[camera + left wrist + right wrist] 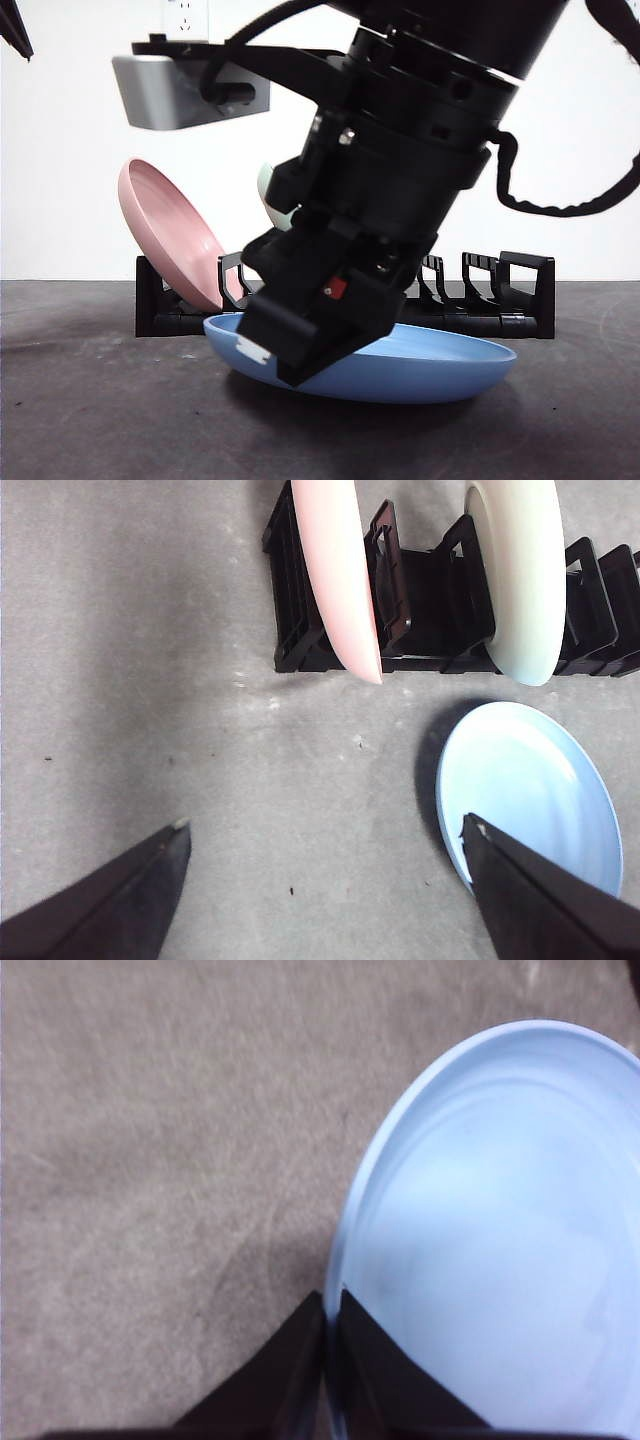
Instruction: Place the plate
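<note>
Three plates in view: blue plate (400, 368) lies on the tabletop (100, 400) just in front of the rack (500, 300), pink plate (175, 232) leans in the rack's end slot at 9 o'clock, whitish plate (520, 575) stands a couple of slots along, mostly hidden behind the arm in the front view. Right tool (330, 1360) is pinched narrow on the blue plate's rim at its 9 o'clock edge, one jaw over the rim and one under, so the thin lip is what it grips; that side looks tilted slightly off the tabletop, other side resting. Likely grabbed at the edge so the plate can be set down flat on the tabletop. Left tool (320, 880) hangs wide and empty above bare tabletop, blue plate at its 3 o'clock, rack at 12, waiting clear. Free slots show between and past the standing plates. Plate not yet racked.
</note>
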{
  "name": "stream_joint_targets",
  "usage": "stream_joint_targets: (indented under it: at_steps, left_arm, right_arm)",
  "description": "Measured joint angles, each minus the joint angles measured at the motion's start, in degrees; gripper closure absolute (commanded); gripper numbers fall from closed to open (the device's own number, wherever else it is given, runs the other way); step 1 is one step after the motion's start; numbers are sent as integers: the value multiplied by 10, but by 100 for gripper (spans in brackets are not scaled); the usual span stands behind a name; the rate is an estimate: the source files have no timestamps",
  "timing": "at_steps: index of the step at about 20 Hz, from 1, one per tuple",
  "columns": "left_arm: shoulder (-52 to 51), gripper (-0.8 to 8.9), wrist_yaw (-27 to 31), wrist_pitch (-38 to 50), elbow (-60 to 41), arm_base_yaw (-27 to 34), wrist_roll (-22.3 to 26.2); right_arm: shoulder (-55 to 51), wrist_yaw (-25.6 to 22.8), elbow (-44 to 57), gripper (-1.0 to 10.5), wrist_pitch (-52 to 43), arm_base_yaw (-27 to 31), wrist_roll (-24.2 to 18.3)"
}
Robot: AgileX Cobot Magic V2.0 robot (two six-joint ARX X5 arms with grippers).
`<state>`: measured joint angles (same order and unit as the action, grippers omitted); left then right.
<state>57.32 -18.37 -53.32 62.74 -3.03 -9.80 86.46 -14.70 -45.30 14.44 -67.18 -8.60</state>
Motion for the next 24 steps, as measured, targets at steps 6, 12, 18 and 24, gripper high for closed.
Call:
stream_joint_targets:
  at_steps: [6,12,18,24]
  left_arm:
    - [0,379,0,0,0,0,0]
    - [0,379,0,0,0,0,0]
    - [0,380,0,0,0,0,0]
    - [0,380,0,60,0,-14,-2]
  right_arm:
    - [0,24,0,786,1,-1,-10]
    - [-2,38,-17,621,28,-2,-10]
    - [-90,17,-102,622,100,15,-10]
    - [-193,21,-113,622,93,235,-20]
